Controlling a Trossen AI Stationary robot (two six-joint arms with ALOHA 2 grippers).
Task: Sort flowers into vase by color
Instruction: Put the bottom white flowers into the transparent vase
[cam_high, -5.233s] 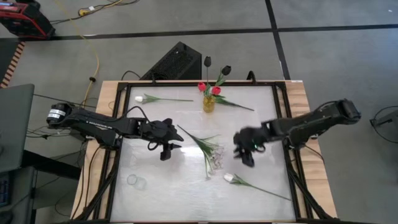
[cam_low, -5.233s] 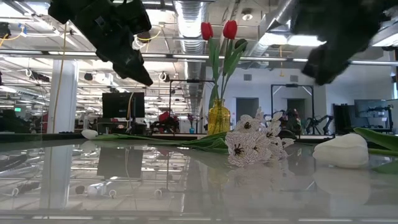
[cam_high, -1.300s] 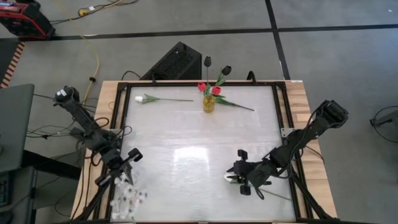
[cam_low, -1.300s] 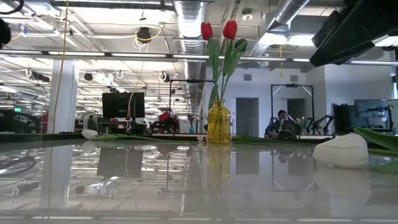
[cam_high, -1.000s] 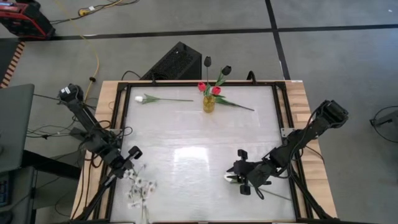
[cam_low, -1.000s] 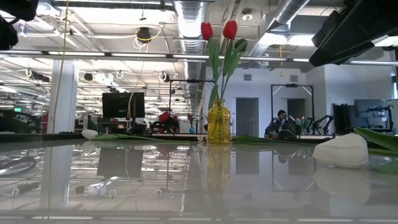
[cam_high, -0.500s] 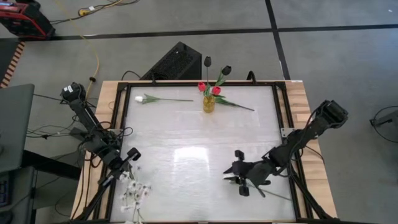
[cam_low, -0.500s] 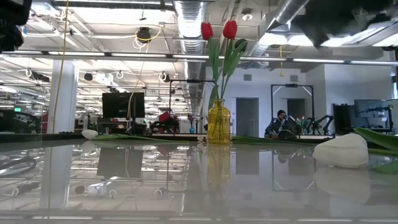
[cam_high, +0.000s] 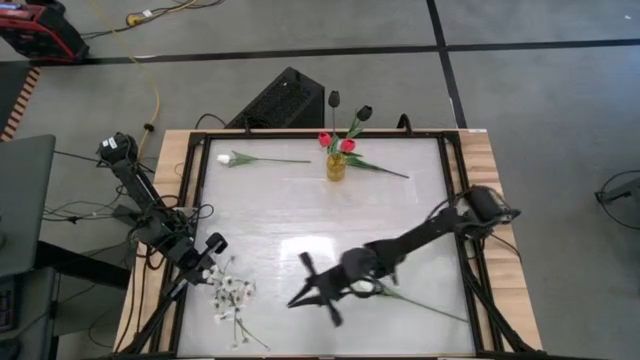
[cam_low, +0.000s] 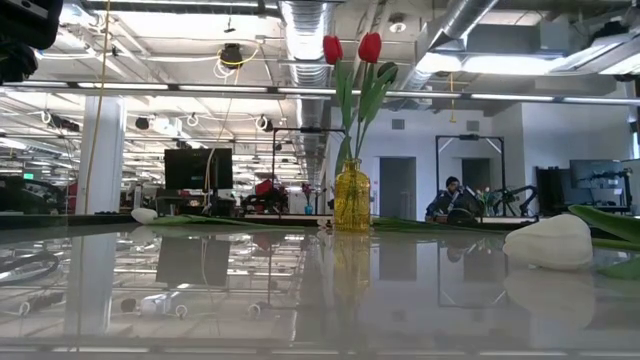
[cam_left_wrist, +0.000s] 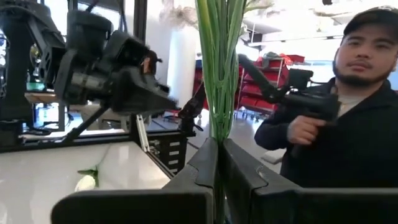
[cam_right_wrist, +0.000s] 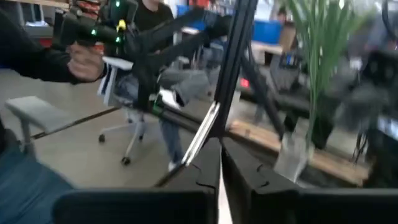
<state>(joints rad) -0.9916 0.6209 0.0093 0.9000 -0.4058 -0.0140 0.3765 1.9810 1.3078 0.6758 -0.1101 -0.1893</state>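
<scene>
Right gripper (cam_high: 312, 290) has swung leftward across the bench (cam_high: 300, 215), jaws clenched, empty. Left gripper (cam_high: 208, 252), near-left edge, grasps white blossom spray (cam_high: 231, 293). Vase (cam_high: 336, 166) far centre, red tulips (cam_high: 336, 142) inside.

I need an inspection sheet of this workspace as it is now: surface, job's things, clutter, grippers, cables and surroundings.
surface: glossy table, bare in the middle
job's things: vase at the far edge holds two red tulips; one white tulip lies at far left, another white tulip at near right; black tulips show past the far edge
clutter: nothing seen
grippers: left gripper shut on the spray of white blossoms at near left; right gripper shut, over the near middle
cables: yellow cable on the floor, black cables by the left arm
surroundings: person holding a device; black box
</scene>
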